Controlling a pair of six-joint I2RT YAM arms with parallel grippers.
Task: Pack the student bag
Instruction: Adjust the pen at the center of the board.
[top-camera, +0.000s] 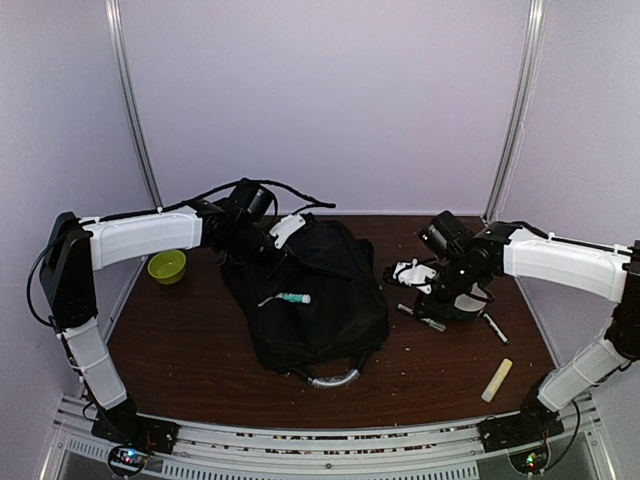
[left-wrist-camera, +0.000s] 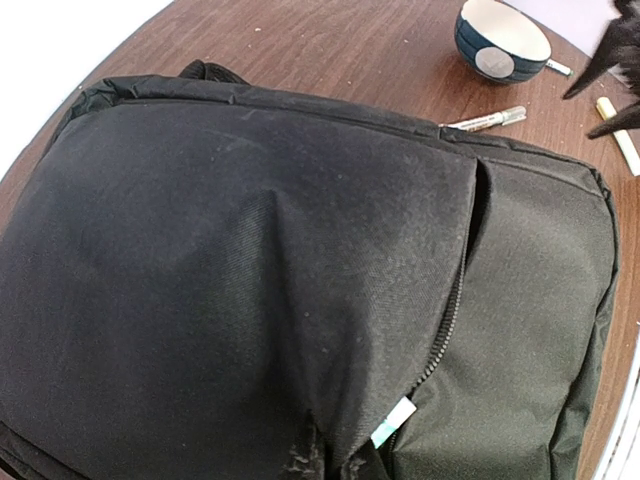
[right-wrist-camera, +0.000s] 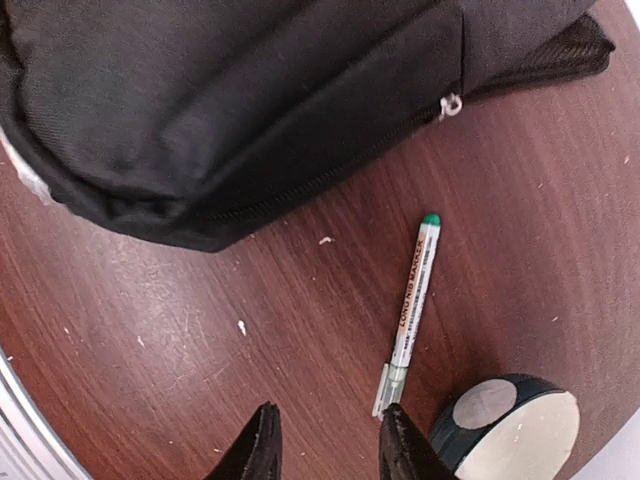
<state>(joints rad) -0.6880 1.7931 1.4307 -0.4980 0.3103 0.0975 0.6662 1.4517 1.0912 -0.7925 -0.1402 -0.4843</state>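
1. Open-jawed, the right tool (right-wrist-camera: 328, 420) hovers over a green-capped marker (right-wrist-camera: 410, 305) beside a blue bowl (right-wrist-camera: 510, 430) on the right.
2. Centre of the counter (top-camera: 190, 350): the black student bag (top-camera: 310, 300) lies flat.
3. Closed, the left tool (top-camera: 262, 243) pinches the bag's fabric.

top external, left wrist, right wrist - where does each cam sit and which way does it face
top external: above and behind the robot, looking down at the student bag; left arm and right arm show.
left wrist: over the bag, facing the blue bowl; own fingertips at the bottom edge.
right wrist: looking down at the marker beside the bag; right gripper tips at the bottom edge.
shared: both wrist views show bag and bowl.
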